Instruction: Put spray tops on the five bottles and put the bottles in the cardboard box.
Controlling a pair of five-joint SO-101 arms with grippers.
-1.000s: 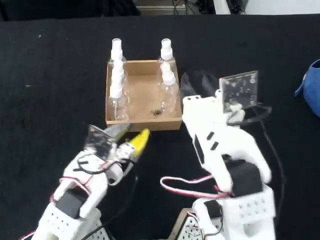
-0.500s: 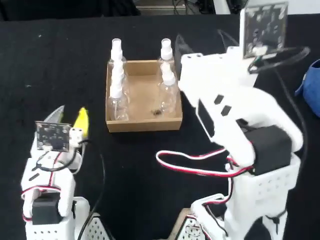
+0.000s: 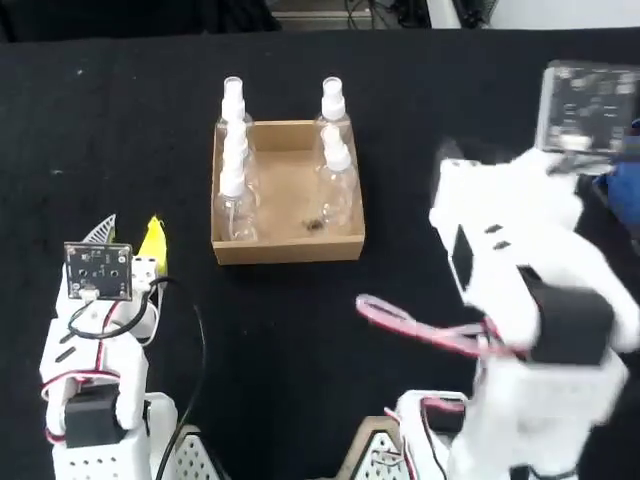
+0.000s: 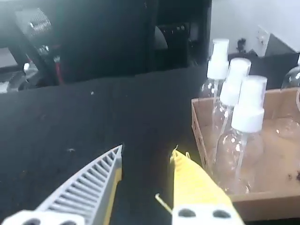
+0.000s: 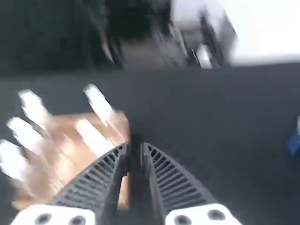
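Standing upright in the cardboard box, the bottles carry white spray tops. Three line the box wall on the left arm's side, as the left wrist view shows, and the high view shows two more along the opposite wall. Between the two rows the box floor is bare brown card with a small dark speck near the front. The box sits on the black table, about midway across it and toward the far side.

The left gripper sits off to one side of the box, well apart from it and about level with its front wall. Its grey and yellow jaws are spread wide with nothing between them, and they point toward the far edge of the table. The left arm is folded back over its base at the near edge, its links tucked close together.

The right arm stands on the other side of the box, raised high above the table, between the box and a blue object at the table's edge. The right gripper has its dark ribbed jaws drawn almost together, with only a thin slit between them, and grips nothing. In the right wrist view the box and its bottles lie past one jaw and bare black table past the other.
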